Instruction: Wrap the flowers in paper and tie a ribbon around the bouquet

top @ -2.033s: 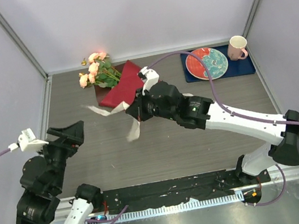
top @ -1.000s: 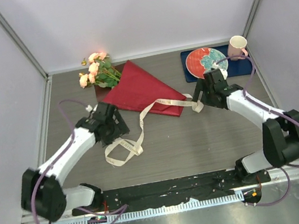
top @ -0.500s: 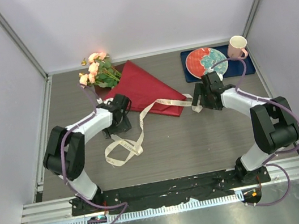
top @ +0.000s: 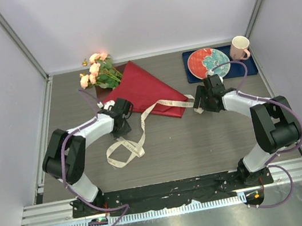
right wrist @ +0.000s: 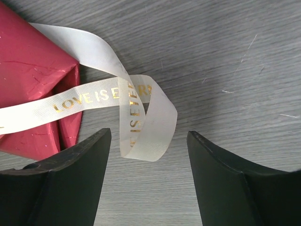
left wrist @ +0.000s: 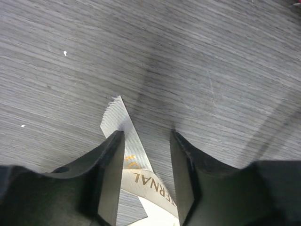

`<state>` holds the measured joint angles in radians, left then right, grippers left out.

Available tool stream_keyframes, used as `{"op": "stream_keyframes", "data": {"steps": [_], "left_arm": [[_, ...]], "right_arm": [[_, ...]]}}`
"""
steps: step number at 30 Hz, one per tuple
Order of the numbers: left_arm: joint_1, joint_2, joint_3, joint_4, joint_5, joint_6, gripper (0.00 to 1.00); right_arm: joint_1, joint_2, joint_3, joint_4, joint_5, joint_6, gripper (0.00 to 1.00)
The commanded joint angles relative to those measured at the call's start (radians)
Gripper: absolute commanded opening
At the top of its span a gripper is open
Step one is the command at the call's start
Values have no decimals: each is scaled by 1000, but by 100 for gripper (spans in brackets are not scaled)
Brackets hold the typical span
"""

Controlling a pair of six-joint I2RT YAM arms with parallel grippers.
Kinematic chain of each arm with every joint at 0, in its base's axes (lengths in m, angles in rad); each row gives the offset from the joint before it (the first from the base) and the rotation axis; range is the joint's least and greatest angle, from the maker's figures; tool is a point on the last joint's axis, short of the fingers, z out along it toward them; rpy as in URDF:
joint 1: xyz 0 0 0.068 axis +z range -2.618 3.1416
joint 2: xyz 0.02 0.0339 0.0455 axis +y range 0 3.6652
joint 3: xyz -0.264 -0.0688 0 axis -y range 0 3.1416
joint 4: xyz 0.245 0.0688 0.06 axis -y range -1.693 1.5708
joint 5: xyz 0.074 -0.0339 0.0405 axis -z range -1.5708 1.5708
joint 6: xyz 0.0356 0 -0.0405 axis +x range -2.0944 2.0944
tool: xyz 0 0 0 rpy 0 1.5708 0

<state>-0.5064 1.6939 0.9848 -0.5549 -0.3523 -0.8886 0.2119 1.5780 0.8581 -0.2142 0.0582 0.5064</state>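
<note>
A long dark red paper cone point(top: 142, 88) lies on the grey wooden table point(top: 204, 150). It is wrapped round the stems of the peach-pink roses with green leaves point(top: 97, 73). The roses stick out at the cone's far left end. The long cream cloth ribbon with gold letters point(top: 164, 103) lies across the cone near its pointed end, not tied. The left claw point(left wrist: 146, 136) is just beside the cone's near left side. Its fingers are apart, with a cut end of the ribbon between them. The right claw point(right wrist: 148, 136) is just right of the cone's tip. Its fingers are wide apart around a loop of ribbon.
</note>
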Motion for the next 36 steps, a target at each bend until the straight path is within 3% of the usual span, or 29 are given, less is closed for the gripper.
{"op": "stream_keyframes", "data": {"steps": [1,3,6,7,9,13,18,23,26,27,28,29,30,31,32,33,35,36], "left_arm": [[5,64,-90,-16,-27,-27,38],[5,47,-115,-11,-34,-36,32],[5,1,-147,12,-46,-59,0],[6,-28,-144,-19,-65,-72,0],[22,-66,-118,-83,-127,-78,0],[120,-250,-72,-186,-203,-90,0],[391,-540,4,-345,-243,-53,0],[626,-714,90,-405,-367,63,0],[735,-792,75,-350,-411,145,0],[740,-800,74,-355,-421,142,0],[740,-806,74,-350,-392,137,5],[740,-810,66,-341,-349,134,20],[740,-818,57,-309,-208,134,51],[740,-830,13,-266,-95,152,66],[740,-824,-15,-220,32,190,99],[723,-803,-40,-189,269,192,100],[665,-708,-73,-232,378,188,100],[554,-689,-89,-252,374,165,100]], "right_arm": [[3,2,-21,65,-6,32,67],[3,0,-31,79,5,52,64],[3,-3,-48,105,29,78,49],[1,-10,-48,99,44,83,35],[3,-47,-47,63,121,86,19],[-2,-159,-8,-104,330,78,3],[-84,-358,21,-266,559,76,0],[-276,-578,24,-327,611,73,0],[-330,-599,36,-324,614,47,5],[-330,-589,39,-318,591,29,15],[-330,-567,45,-327,539,30,24],[-330,-529,48,-332,514,30,35],[-329,-512,51,-333,496,9,61],[-330,-501,55,-338,476,4,69],[-330,-494,56,-341,457,1,75],[-330,-489,53,-341,445,-2,86],[-322,-481,42,-332,328,-26,89],[-309,-469,41,-336,303,-26,91]]}}
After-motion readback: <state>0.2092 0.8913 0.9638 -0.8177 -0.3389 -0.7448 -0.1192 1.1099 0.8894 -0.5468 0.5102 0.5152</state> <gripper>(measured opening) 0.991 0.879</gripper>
